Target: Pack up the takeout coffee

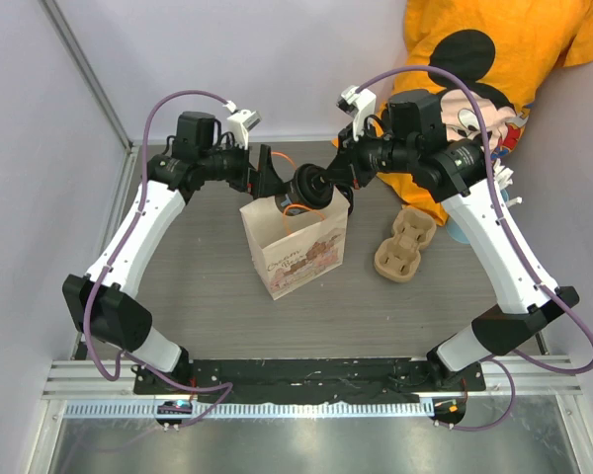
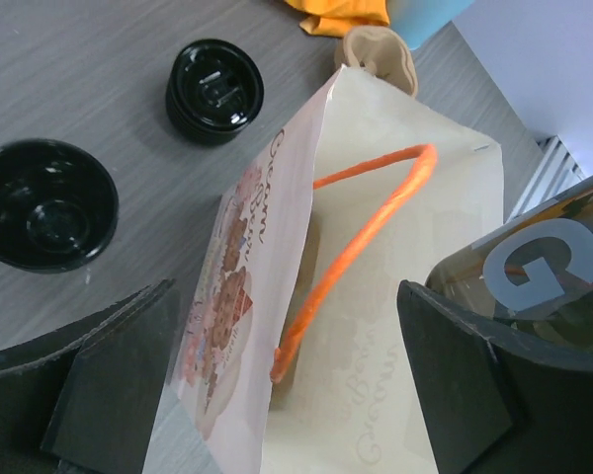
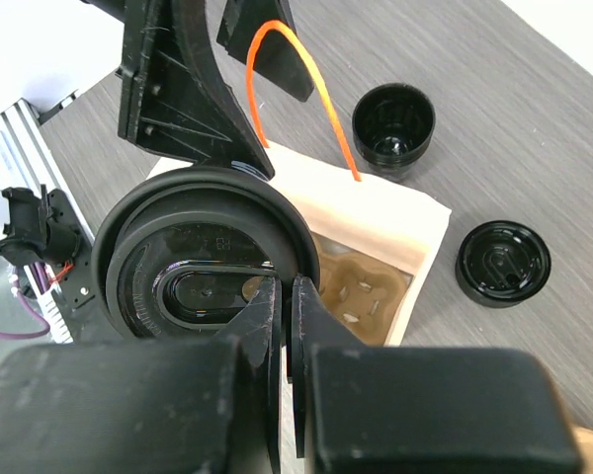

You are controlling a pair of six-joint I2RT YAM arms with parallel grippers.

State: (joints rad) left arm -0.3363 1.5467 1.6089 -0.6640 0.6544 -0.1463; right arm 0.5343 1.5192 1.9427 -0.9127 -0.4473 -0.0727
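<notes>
- The takeout coffee cup hangs in the air over the open mouth of the paper bag, near the middle of the table. It is tipped on its side, with its black lid turned toward the right wrist camera.
- The right gripper reaches in from the far right. Its jaws are closed on the lid's rim, pinching the thin wall between them.
- The bag stands upright. Its orange handle arches above the top edge, and a beige moulded pulp piece shows inside it.
- The left gripper comes in from the far left. Its jaws are spread wide and hold nothing. The bag's top edge and handle lie between the two fingers, and no contact can be made out.
- A second black cup stands open on the table just beyond the bag. A black lid lies near it, and the two do not touch.
- A beige pulp cup carrier sits on the table to the right of the bag, apart from it.
- A light blue cup peeks out behind the right arm.
</notes>
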